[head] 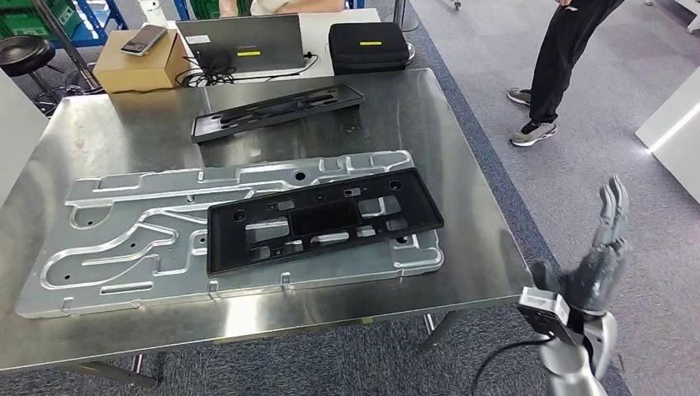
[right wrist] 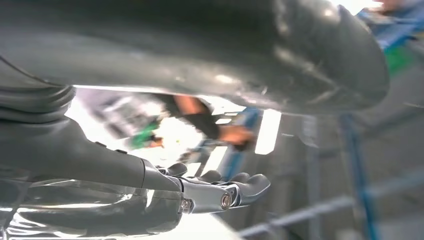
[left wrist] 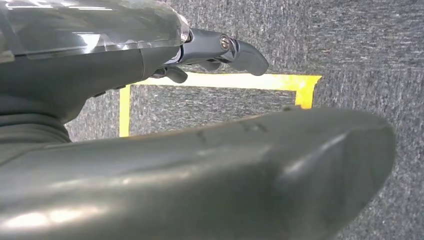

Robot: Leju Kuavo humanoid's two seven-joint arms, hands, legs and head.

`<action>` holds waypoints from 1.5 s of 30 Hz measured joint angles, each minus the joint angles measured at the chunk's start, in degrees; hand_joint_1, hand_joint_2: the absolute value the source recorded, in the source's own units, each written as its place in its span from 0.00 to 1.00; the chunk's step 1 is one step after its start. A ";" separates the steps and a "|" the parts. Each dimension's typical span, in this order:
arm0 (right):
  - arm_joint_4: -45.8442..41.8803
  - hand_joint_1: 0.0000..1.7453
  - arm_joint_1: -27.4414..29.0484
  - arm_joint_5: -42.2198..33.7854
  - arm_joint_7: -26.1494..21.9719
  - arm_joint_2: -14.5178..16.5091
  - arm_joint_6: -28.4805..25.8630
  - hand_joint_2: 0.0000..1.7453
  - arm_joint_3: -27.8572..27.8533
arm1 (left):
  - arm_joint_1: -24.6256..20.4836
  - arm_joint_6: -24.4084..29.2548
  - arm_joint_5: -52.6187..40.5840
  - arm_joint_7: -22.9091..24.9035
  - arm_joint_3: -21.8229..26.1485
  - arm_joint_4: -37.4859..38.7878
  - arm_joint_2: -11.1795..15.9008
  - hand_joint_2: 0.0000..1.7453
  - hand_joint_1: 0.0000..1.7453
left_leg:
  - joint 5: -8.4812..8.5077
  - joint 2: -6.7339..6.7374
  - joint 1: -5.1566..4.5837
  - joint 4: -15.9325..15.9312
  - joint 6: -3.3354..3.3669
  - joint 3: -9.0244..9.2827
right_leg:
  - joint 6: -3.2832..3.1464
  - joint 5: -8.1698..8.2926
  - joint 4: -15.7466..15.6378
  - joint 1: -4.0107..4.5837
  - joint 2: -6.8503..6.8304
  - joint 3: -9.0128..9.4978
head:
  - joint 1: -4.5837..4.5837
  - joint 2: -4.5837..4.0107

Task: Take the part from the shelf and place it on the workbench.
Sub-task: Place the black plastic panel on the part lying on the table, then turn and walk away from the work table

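A black plastic frame part [head: 322, 221] lies flat on a large silver pressed-metal plate [head: 124, 239] on the steel workbench [head: 462, 124]. A second long black part [head: 276, 111] lies farther back on the bench. My right hand [head: 598, 256] is raised beyond the bench's front right corner, fingers stretched and apart, holding nothing; the right wrist view shows this hand [right wrist: 220, 192] empty too. My left hand [left wrist: 220, 50] hangs over the carpet with its fingers extended and nothing in it.
At the back stand a cardboard box [head: 140, 62] with a phone on it, a laptop [head: 241, 43] and a black case [head: 368, 45]. A person [head: 561, 58] stands at the back right. Yellow floor tape [left wrist: 225, 81] lies below my left hand.
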 joint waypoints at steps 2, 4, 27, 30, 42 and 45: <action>0.84 0.00 3.89 -0.57 -0.22 0.40 1.12 0.00 -4.73 | 0.13 0.29 -0.02 0.06 0.16 -0.02 -0.09 0.00 0.00 | 0.24 -0.14 -0.31 -1.23 0.69 0.60 | 0.65 0.02 0.27 0.06 0.05 -0.20 | 0.00 0.00; 1.99 0.00 6.70 -0.46 -0.24 1.26 2.41 0.00 -8.87 | 0.25 0.62 -0.05 0.11 0.21 -0.04 -0.14 0.00 0.00 | 0.74 -0.04 -0.38 -1.57 1.58 0.45 | 1.34 0.06 0.31 -0.15 0.15 -0.23 | 0.00 0.00; 68.59 0.00 1.05 20.68 25.43 6.03 15.24 0.00 -36.07 | 1.18 -2.61 -2.91 0.15 0.95 -0.34 -1.56 0.00 0.00 | -4.90 0.41 -0.17 14.35 -0.17 -5.97 | -1.32 0.06 -1.89 0.35 0.07 1.10 | -0.01 0.00; 74.34 0.00 0.39 22.72 34.49 7.21 22.58 0.00 -36.08 | 1.26 -3.55 -3.90 0.42 0.94 -0.34 -1.69 0.00 0.00 | -2.42 0.40 -0.49 3.60 0.69 3.44 | -0.95 1.22 -0.73 0.49 0.10 -1.09 | -0.02 0.00; 81.45 0.00 -1.11 21.98 40.61 8.53 34.29 0.00 -37.33 | 1.46 -3.83 -8.23 1.66 -0.61 -0.29 -2.76 0.00 0.00 | 1.70 1.22 -0.69 -4.15 2.75 1.77 | 2.88 -7.94 15.67 -0.75 0.64 -4.78 | 0.00 0.00; 81.75 0.00 -1.44 22.08 39.59 8.45 34.69 0.00 -37.53 | 1.38 -4.33 -8.71 1.88 -1.21 -0.25 -3.07 0.00 0.00 | 3.08 1.21 -0.63 -2.89 2.07 -0.89 | 2.82 -4.46 5.39 -0.97 0.67 3.62 | 0.00 0.00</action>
